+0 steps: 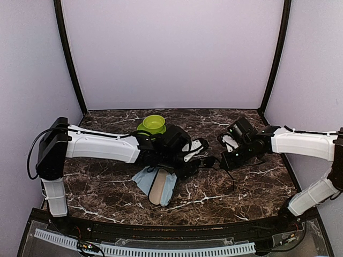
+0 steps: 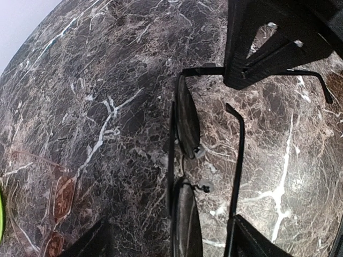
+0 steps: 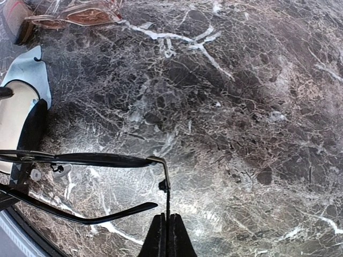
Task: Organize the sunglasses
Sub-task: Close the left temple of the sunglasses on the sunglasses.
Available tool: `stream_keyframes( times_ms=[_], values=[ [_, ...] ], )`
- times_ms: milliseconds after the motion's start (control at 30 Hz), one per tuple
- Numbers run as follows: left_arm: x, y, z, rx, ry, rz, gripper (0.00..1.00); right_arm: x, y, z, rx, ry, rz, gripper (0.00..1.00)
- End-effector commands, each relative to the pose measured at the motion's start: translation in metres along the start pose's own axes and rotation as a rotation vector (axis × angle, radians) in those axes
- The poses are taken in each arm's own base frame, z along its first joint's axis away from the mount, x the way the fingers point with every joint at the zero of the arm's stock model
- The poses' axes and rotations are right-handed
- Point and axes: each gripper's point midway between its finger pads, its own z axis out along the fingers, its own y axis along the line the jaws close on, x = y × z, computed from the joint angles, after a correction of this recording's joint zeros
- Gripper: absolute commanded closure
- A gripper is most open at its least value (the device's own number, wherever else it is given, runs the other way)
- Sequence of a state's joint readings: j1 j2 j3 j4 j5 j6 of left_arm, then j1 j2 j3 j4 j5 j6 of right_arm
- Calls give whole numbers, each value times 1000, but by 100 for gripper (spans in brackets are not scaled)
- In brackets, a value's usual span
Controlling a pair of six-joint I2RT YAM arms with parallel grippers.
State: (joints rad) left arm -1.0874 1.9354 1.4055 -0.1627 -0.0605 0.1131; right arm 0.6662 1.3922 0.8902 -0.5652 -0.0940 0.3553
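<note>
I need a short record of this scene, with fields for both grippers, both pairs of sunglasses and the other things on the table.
Left gripper: open, fingers either side of the thin black wire-frame sunglasses
Right gripper: shut on one temple of the black sunglasses
Reddish-brown translucent sunglasses: lying apart on the dark marble table, untouched
Other things: lime-green round bowl; light blue cloth with beige oblong case on it

I see both arms reaching toward middle of dark marble table (image 1: 252,187). Left gripper (image 1: 194,155) and right gripper (image 1: 221,159) nearly meet, black sunglasses (image 1: 209,160) between them, too small for me to judge grip. Green bowl (image 1: 154,124) behind left arm. Light blue cloth (image 1: 142,179) nearer front edge, tan oblong case (image 1: 158,188) lying on it
</note>
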Motion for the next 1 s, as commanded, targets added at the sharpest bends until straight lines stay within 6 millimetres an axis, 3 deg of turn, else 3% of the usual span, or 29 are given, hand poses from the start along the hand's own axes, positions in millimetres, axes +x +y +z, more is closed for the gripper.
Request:
stream_keyframes(
  times_ms=[0, 233, 467, 633, 867, 967],
  values=[
    [-15, 7, 1, -29, -46, -91, 26, -9, 12, -4, -55, -40, -12, 100],
    [-14, -9, 2, 110, -61, -157, 27, -9, 13, -4, -60, -41, -14, 100],
    [-8, 9, 1, 76, -65, -238, 28, -5, 14, 0, -74, -31, -18, 100],
    [-11, 11, 5, 66, -83, -271, 33, -3, 14, 1, -78, -29, -17, 100],
    [-16, -13, 4, 212, -113, -241, 33, -1, 14, 2, -78, -20, -23, 100],
    [-16, -17, 3, 231, -113, -235, 40, -1, 14, 3, -76, -17, -26, 100]
  ],
)
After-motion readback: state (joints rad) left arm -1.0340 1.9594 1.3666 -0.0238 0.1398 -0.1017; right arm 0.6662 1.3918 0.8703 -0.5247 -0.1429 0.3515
